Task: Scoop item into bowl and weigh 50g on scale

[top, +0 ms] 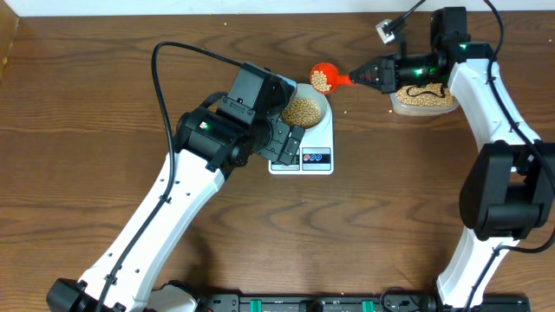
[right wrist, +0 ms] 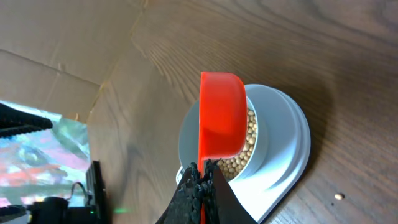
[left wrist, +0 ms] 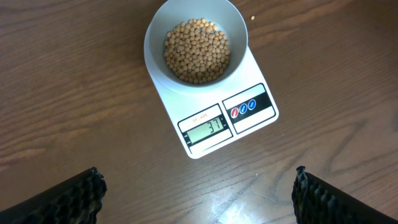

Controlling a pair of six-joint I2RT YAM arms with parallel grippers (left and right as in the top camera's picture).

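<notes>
The pale bowl (top: 305, 109) sits on the white scale (top: 303, 158) and holds many tan beans (left wrist: 196, 50). The scale's display (left wrist: 206, 127) shows in the left wrist view. My right gripper (top: 371, 75) is shut on the handle of an orange-red scoop (top: 323, 79) that holds beans, just right of the bowl and above the table. In the right wrist view the scoop (right wrist: 221, 118) hangs over the bowl (right wrist: 264, 134). My left gripper (left wrist: 199, 199) is open and empty, hovering above the scale's left side.
A clear plastic tub (top: 423, 100) of beans stands at the back right, under the right arm. A stray bean (right wrist: 338, 196) lies on the wooden table near the scale. The left arm (top: 208, 139) covers the scale's left side in the overhead view.
</notes>
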